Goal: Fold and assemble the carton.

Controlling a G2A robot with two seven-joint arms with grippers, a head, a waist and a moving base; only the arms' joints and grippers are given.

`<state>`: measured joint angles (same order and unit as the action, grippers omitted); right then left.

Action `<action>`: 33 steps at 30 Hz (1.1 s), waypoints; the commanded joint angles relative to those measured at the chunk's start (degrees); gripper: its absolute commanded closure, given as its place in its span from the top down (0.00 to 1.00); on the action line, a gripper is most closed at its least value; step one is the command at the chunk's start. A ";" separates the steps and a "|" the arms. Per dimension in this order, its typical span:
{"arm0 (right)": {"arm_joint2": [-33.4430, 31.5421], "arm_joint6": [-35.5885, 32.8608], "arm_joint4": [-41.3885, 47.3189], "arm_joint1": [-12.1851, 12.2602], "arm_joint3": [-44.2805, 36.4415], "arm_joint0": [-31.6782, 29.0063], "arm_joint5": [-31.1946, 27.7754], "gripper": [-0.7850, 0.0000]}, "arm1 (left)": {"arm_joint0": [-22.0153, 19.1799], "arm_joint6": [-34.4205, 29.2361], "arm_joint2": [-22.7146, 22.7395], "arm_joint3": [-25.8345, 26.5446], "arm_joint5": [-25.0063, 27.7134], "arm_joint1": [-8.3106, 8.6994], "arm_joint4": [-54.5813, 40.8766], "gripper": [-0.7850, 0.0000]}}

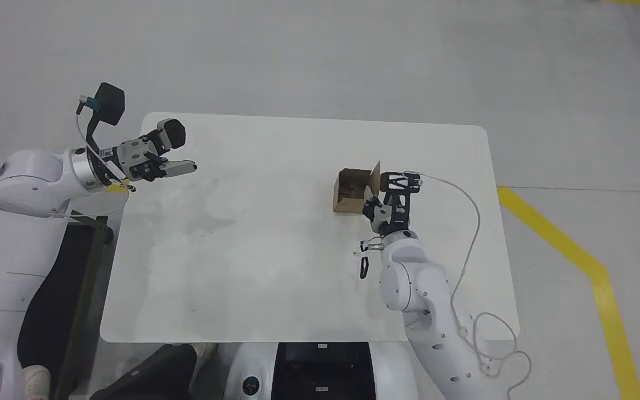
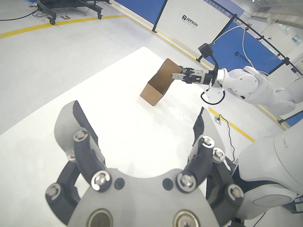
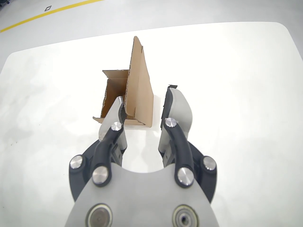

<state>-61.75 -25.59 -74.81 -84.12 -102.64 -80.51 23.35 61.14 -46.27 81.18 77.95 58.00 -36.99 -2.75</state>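
Two grippers, one carton: the brown carton point(image 1: 350, 190) sits on the white table point(image 1: 250, 260) toward 3 o'clock from its middle, open-topped, with one tall flap point(image 3: 138, 79) standing upright on its 3 o'clock side. Your right gripper point(image 3: 145, 94) is spread around that flap and clamps nothing. Your left gripper point(image 2: 139, 106) hangs wide apart and empty over the table's 9 o'clock edge, well apart from the carton. Judge the corrugated board light, stiff across its panels and willing to bend at the creases; it will likely slide if pushed, so pinch the flap near its free edge and brace a side wall. A white cable point(image 1: 472, 222) arcs at 3 o'clock beside the right arm and could snag.
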 commanded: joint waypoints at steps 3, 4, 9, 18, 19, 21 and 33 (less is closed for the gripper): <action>-0.43 0.83 1.03 -0.13 1.77 0.90 -0.96 0.43 | 0.00 0.00 0.00 0.00 0.00 0.00 0.00 1.00; -0.54 1.01 1.25 -0.15 1.98 0.99 -1.20 0.43 | 0.00 0.00 0.00 0.00 0.00 0.00 0.00 1.00; -1.11 1.57 2.32 -0.29 3.27 1.82 -1.86 0.41 | 0.00 0.00 0.00 0.00 0.00 0.00 0.00 1.00; -2.07 2.55 5.40 -0.52 5.95 2.73 -3.42 0.37 | 0.00 0.00 0.00 0.00 0.00 0.00 0.00 1.00; -2.06 2.69 5.47 -0.54 6.10 2.81 -3.53 0.37 | 0.00 0.00 0.00 0.00 0.00 0.00 0.00 1.00; -2.11 2.90 5.71 -0.59 6.48 3.01 -3.68 0.33 | 0.00 0.00 0.00 0.00 0.00 0.00 0.00 1.00; -3.24 4.86 13.65 -0.84 5.20 2.67 -8.83 0.00 | 0.00 0.00 0.00 0.00 0.00 0.00 0.00 1.00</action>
<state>-64.76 -21.19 -63.07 -84.95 -96.77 -77.49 15.55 61.14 -46.27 81.18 77.95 58.00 -36.99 -2.75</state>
